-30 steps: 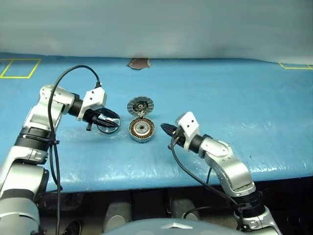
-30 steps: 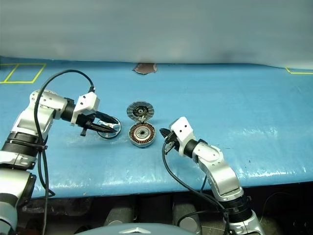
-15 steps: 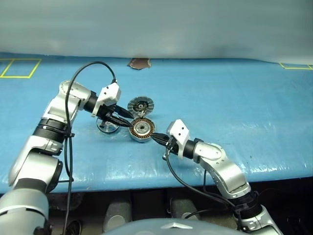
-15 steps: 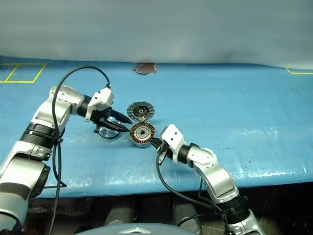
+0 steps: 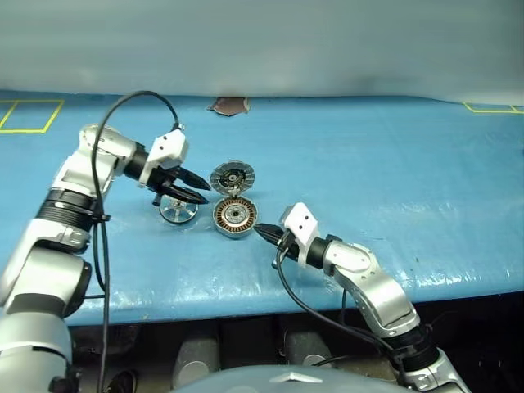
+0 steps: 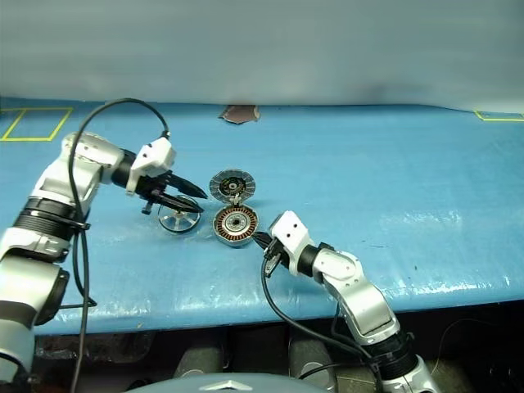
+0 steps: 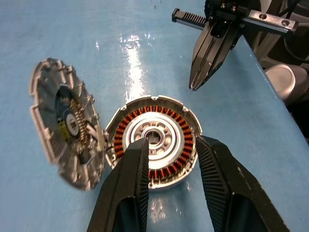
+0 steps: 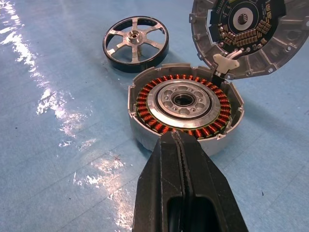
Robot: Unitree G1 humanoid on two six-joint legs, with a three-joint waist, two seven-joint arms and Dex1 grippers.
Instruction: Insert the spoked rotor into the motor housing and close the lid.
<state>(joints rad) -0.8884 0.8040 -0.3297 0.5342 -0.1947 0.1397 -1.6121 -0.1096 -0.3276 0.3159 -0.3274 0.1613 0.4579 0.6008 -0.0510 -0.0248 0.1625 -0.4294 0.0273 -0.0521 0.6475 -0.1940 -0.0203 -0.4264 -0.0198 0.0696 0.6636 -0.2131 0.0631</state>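
The spoked rotor [image 5: 178, 211] lies flat on the blue table, a dark ring with silver spokes and hub. Just right of it sits the motor housing [image 5: 235, 217], copper windings facing up. The lid [image 5: 232, 176] stands tilted open behind the housing, joined at its rim, dark inner face showing. My left gripper [image 5: 194, 187] hovers open above the rotor's far side, pointing toward the housing, nothing between its fingers [image 7: 130, 174]. My right gripper [image 5: 260, 232] is shut and empty, its tip close to the housing's near right rim [image 8: 145, 130].
The blue table [image 5: 393, 164] stretches wide to the right and behind the parts. A small brown patch [image 5: 231, 105] lies at the far edge. Yellow tape marks [image 5: 29, 115] sit at the far left corner. The table's front edge runs just below my right arm.
My left gripper left the rotor, swung over the housing, then drew back a little and up. My right gripper slid left to the housing's rim. The rotor stayed on the table.
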